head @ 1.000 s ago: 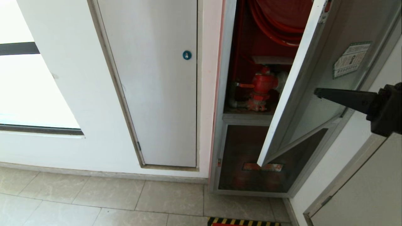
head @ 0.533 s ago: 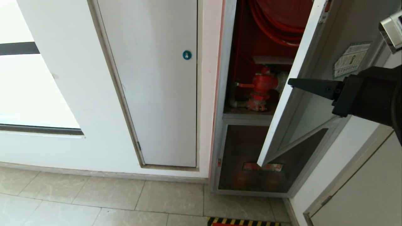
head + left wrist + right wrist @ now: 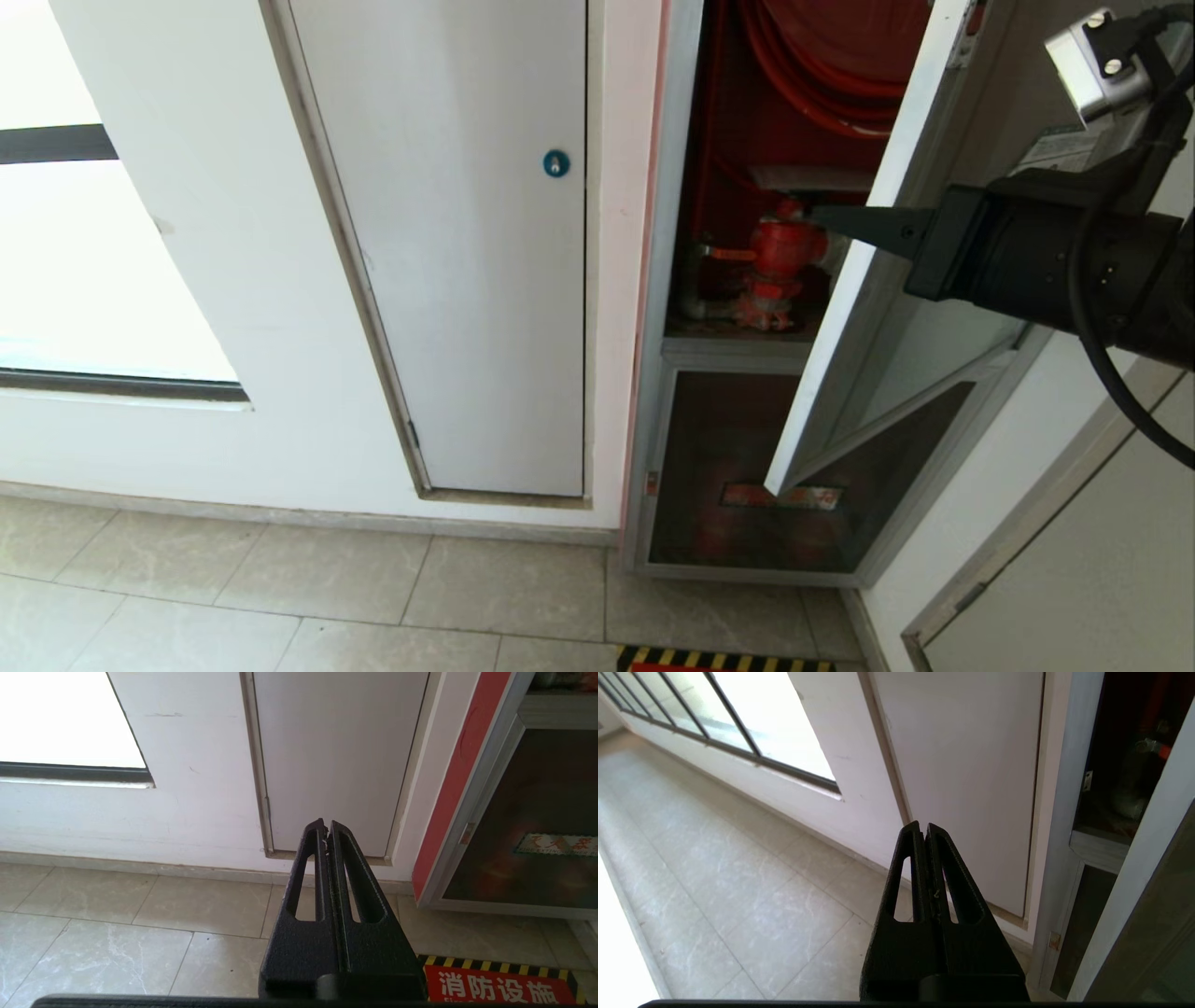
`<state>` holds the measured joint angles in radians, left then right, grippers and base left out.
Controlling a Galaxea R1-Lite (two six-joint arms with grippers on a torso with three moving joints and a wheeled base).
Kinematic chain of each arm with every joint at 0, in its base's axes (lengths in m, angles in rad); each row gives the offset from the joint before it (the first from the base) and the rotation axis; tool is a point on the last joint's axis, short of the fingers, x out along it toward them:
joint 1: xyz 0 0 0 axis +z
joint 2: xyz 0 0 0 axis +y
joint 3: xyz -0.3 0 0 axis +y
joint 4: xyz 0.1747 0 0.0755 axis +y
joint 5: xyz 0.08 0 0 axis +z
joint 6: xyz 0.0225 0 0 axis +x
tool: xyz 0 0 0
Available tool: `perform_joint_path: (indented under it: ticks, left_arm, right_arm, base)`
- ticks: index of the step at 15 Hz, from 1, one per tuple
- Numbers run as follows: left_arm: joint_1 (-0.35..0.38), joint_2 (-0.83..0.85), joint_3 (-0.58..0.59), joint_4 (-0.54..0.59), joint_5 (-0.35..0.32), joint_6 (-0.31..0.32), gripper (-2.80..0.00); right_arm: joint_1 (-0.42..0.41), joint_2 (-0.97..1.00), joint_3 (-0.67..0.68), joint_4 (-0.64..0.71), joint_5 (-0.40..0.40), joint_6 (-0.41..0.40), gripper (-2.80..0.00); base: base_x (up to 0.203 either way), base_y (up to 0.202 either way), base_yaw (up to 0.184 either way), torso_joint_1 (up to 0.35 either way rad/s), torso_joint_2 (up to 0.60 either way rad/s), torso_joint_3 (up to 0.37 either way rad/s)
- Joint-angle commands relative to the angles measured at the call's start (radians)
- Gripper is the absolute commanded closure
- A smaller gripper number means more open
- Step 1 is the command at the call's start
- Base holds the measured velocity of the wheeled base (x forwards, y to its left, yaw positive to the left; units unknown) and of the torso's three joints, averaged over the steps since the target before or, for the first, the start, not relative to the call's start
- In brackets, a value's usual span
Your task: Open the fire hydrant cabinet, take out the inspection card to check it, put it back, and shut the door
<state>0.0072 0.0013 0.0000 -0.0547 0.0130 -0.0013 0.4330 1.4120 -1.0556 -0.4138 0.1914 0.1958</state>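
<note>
The fire hydrant cabinet (image 3: 665, 233) stands partly open, showing its red interior, the red hose reel (image 3: 822, 56) and the red valve (image 3: 780, 247). A flat whitish card (image 3: 808, 177), apparently the inspection card, lies level just above the valve. The door (image 3: 943, 345) is swung out towards me; my arm partly covers its sticker (image 3: 1055, 145). My right gripper (image 3: 814, 215) is shut and empty. It points left across the door's free edge (image 3: 854, 308), its tip in front of the valve, just below the card. My left gripper (image 3: 326, 826) is shut, parked low over the floor.
A white panel with a blue round lock (image 3: 555, 164) is left of the cabinet, and a bright window (image 3: 93, 261) further left. A lower dark glass panel with a red label strip (image 3: 780, 497) sits under the opening. A yellow-black floor marking (image 3: 724, 661) lies below it.
My right arm has swept left and slightly up, from in front of the door's glass to past its free edge. The door and the left arm have not moved.
</note>
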Motion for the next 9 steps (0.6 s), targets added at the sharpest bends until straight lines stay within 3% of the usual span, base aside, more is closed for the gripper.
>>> perform_joint_path:
  ticks: [1, 4, 9]
  left_arm:
    - [0.0, 0.0, 0.018, -0.001, 0.001, 0.0, 0.0]
    - [0.0, 0.0, 0.018, -0.001, 0.001, -0.001, 0.0]
    - [0.0, 0.0, 0.018, -0.001, 0.001, 0.0, 0.0]
  right_arm:
    - [0.001, 0.03, -0.013, -0.035, -0.015, 0.007, 0.0]
    - [0.001, 0.077, -0.014, -0.125, -0.084, 0.008, 0.0]
    - [0.001, 0.092, -0.023, -0.128, -0.118, 0.007, 0.0]
  base:
    - [0.0, 0.0, 0.0, 0.0, 0.0, 0.0]
    - [0.0, 0.0, 0.0, 0.0, 0.0, 0.0]
    - [0.0, 0.0, 0.0, 0.0, 0.0, 0.0]
